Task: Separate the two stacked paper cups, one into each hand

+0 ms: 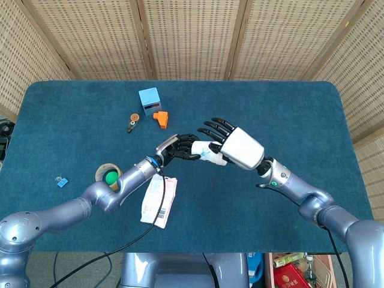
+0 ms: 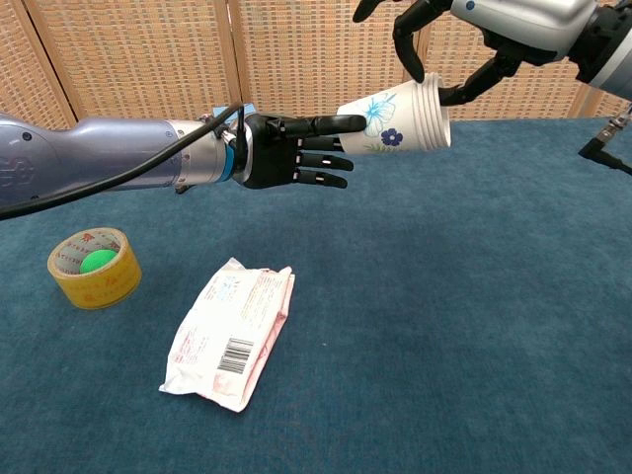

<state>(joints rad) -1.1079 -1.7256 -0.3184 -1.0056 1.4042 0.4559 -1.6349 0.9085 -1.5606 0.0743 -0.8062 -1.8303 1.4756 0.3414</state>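
The stacked paper cups (image 2: pixel 397 122), white with a blue flower print, hang on their side above the table, rims toward the right. My right hand (image 2: pixel 499 28) pinches them at the rim end from above, seen over the cups (image 1: pixel 210 153) as the right hand (image 1: pixel 243 147) in the head view. My left hand (image 2: pixel 292 150) reaches in from the left with its fingers half bent. One finger lies along the cups' narrow bottom end and the others sit just below it. The left hand (image 1: pixel 180 147) holds the cups' bottom end between thumb and fingers.
On the blue table (image 2: pixel 474 326) lie a white snack packet (image 2: pixel 230 334) and a yellow tape roll (image 2: pixel 94 267) with a green ball inside. Farther back sit a light blue box (image 1: pixel 149 97), an orange piece (image 1: pixel 160 119) and a small tool (image 1: pixel 132 122). A blue clip (image 1: pixel 62 181) lies at the left.
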